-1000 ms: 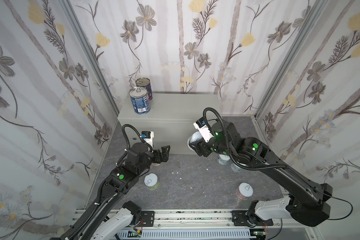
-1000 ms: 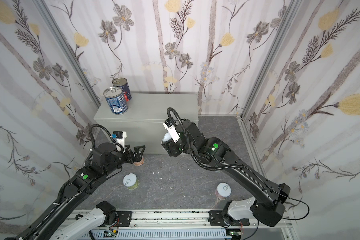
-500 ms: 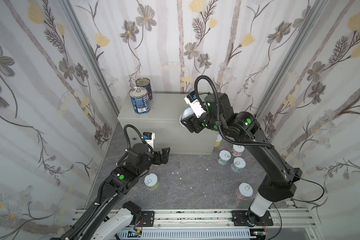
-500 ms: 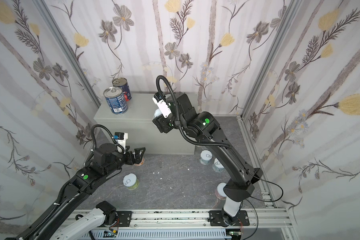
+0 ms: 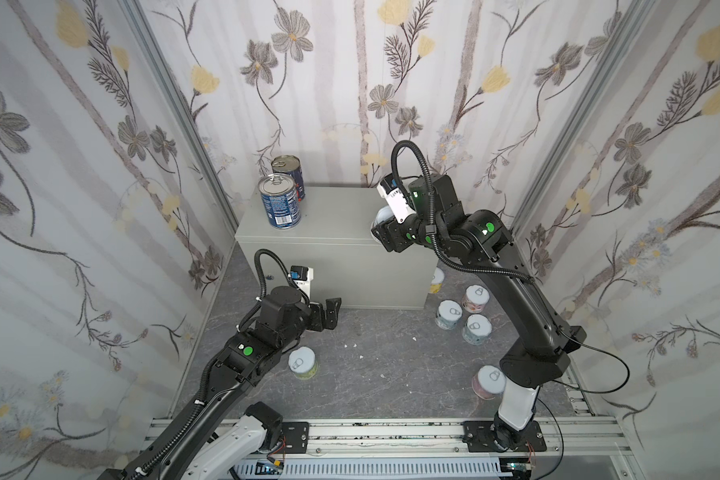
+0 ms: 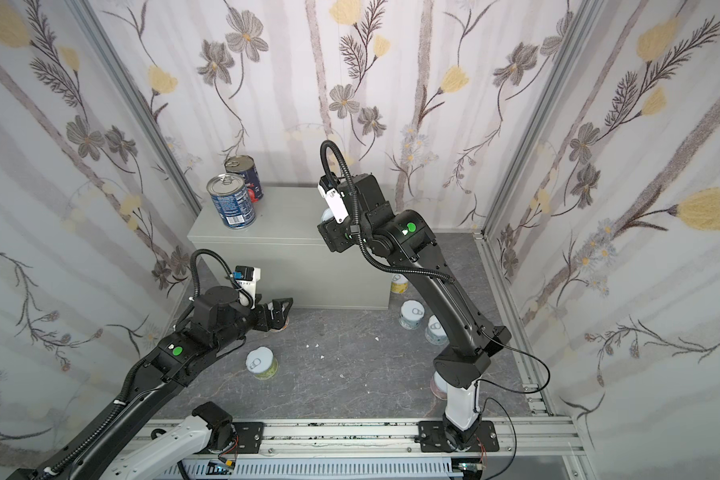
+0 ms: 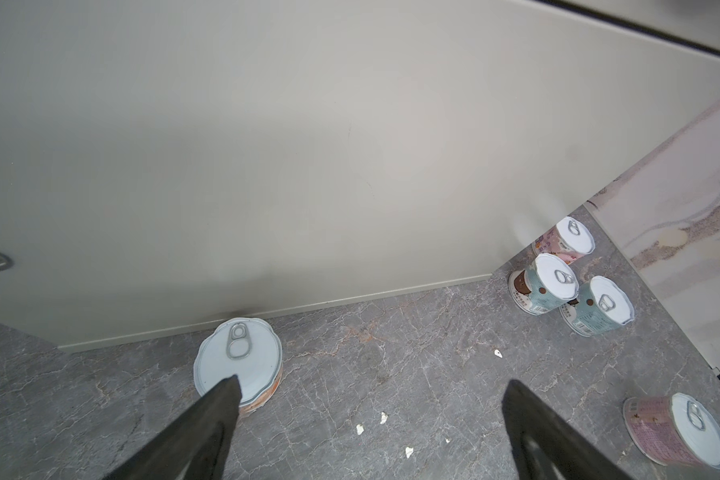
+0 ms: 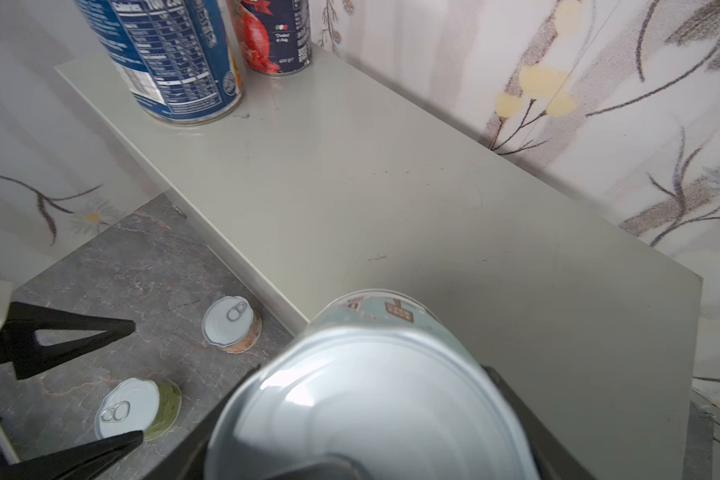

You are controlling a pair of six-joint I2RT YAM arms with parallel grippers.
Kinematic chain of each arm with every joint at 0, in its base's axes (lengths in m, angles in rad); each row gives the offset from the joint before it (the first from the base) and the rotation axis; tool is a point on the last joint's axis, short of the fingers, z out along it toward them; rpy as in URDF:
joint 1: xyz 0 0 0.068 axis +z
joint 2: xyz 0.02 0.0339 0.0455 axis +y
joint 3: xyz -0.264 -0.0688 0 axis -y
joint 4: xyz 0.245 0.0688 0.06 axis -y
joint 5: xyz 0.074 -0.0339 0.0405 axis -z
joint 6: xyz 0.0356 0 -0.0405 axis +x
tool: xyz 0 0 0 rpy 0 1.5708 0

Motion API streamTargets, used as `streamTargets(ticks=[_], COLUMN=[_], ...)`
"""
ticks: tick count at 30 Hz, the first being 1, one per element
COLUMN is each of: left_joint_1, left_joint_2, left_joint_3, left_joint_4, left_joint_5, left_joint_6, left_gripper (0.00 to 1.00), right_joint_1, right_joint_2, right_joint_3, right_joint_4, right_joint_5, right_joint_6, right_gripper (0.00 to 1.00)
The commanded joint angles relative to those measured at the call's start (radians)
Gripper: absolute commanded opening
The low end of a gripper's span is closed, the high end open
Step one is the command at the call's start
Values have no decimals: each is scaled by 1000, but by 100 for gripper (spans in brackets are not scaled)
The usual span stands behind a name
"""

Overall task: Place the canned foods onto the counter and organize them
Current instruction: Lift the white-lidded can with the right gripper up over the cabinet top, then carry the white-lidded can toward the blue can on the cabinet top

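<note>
Right tool [image 5: 383,228] is clenched on a short blue-labelled can [image 8: 366,399] and holds it over the right end of the counter [image 5: 337,216], near the front edge of its top. Contact between this can and the counter top cannot be confirmed, so the can is judged not yet placed. Left tool [image 7: 373,388] is fully spread and empty, well above the floor [image 5: 383,353] in front of the counter. It is close to an orange-labelled can [image 7: 238,365] that stands against the foot of the counter's front face. Placed stock consists of the front tall can [image 5: 279,205] and the rear tall can [image 5: 288,174], upright and close together at the left end of the counter top. Floor stock is as follows: the orange-labelled can; a green-labelled can [image 5: 303,363] farther out in front of the counter; a yellow-labelled can [image 5: 436,280] just beside the counter's right side; a cluster of three short cans [image 5: 449,313] off the counter's front right corner; a pink-labelled can [image 5: 490,380] well beyond that cluster. Progress estimate: two of ten cans placed, one in transit, seven to collect. The middle and right of the counter top are bare, leaving room for orderly rows.
</note>
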Motion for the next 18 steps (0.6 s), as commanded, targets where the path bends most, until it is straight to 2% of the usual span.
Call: streamTargets(ticks=[1, 6, 18], left_joint_1=[1, 1, 1], left_joint_2=[6, 12, 33], left_joint_3=[-4, -5, 1], left_joint_4=[15, 14, 14], left_joint_5=[7, 10, 16], left_joint_6=[9, 12, 14], left_gripper=[100, 100, 100], right_joint_1=[-9, -27, -55], right_joint_2=[24, 44, 80], right_joint_3=[7, 7, 7], right_joint_4=[72, 87, 129], right_joint_5=[3, 0, -24], right_joint_6=[-2, 0, -11], right_gripper=[59, 61, 80])
